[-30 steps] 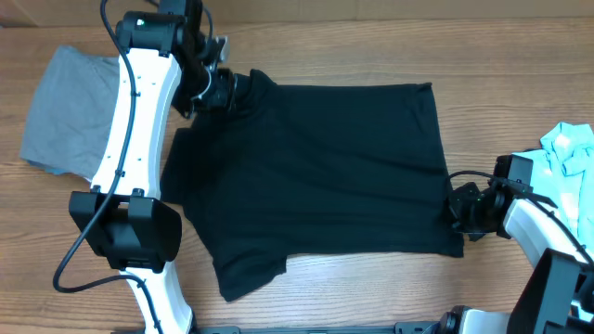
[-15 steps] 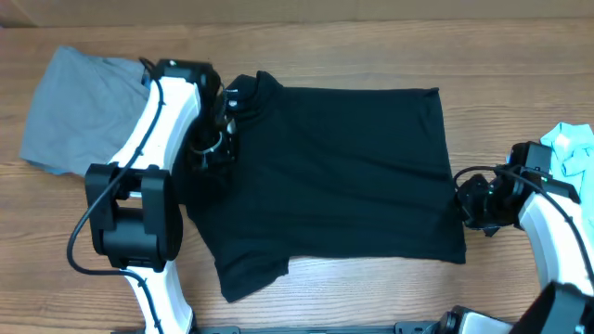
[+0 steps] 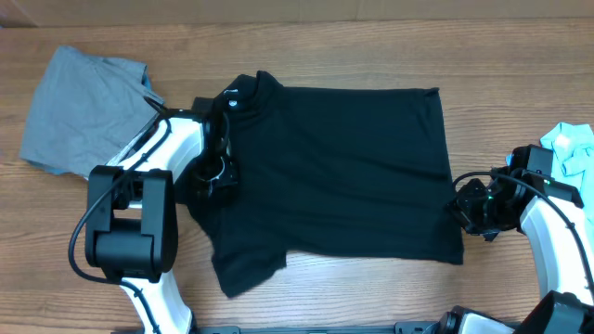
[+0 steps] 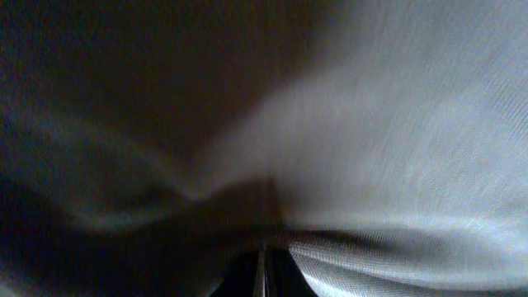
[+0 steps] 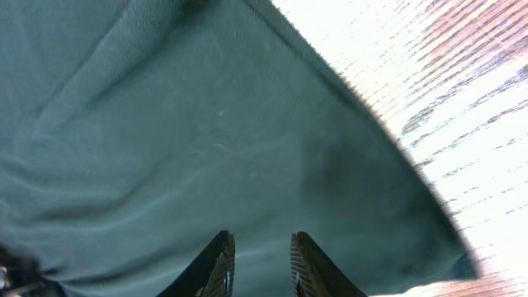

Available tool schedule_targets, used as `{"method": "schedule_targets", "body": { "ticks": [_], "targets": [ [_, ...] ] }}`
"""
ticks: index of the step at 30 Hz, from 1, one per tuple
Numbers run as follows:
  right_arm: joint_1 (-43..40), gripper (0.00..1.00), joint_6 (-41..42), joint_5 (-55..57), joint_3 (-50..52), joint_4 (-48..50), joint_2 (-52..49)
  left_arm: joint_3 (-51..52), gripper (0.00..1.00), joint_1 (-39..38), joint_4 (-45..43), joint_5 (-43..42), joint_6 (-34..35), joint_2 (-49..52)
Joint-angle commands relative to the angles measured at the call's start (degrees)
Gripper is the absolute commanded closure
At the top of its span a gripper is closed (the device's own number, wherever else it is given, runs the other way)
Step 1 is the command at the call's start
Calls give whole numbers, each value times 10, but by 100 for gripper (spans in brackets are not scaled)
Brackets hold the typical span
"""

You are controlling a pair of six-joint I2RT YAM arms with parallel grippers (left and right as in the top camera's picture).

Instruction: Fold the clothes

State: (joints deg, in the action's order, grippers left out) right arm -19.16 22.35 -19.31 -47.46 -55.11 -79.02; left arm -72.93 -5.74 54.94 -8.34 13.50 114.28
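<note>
Looking first at the right gripper (image 5: 260, 264): jaws a little apart, only a narrow gap, low over the cloth of the black T-shirt (image 5: 165, 124), with more cloth showing through the gap. Close to the hem, bright table (image 5: 462, 99) just beyond it. From above, placed at the right hem, toward the near corner.

Then the left gripper (image 3: 215, 176): down on the left side of the same T-shirt, below the collar. Blurred cloth very near the lens in the left wrist view, but these jaws are shut, fingertips showing at the bottom.

Spread flat between both grippers, collar at far left. Well apart on the table: grey garment (image 3: 74, 111) at left, light-blue garment (image 3: 571, 148) at right edge.
</note>
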Motion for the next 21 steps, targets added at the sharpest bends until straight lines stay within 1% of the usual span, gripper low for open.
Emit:
{"method": "schedule_targets", "body": {
  "ticks": [1,5,7,10,14,16,18,21],
  "targets": [
    [-4,73,-14,-5,-9,-1,6,17,95,46,-72,123,-5,40],
    [-4,73,-24,-5,-9,-8,6,-9,94,82,-82,74,-39,40],
    [-4,72,-25,-5,-9,-10,6,-30,91,91,-69,51,-53,40],
    [-4,69,-31,-5,-9,-13,6,-73,85,95,-16,46,-62,40],
    [1,69,-45,-17,4,-34,6,-151,76,95,82,42,-73,40],
    [14,69,-52,-41,22,-35,6,-193,75,95,128,42,-74,40],
    [32,71,-59,-66,42,-33,6,-234,73,95,169,42,-75,39],
    [72,77,-63,-107,78,-16,6,-284,70,95,222,23,-78,36]
  ]
}}
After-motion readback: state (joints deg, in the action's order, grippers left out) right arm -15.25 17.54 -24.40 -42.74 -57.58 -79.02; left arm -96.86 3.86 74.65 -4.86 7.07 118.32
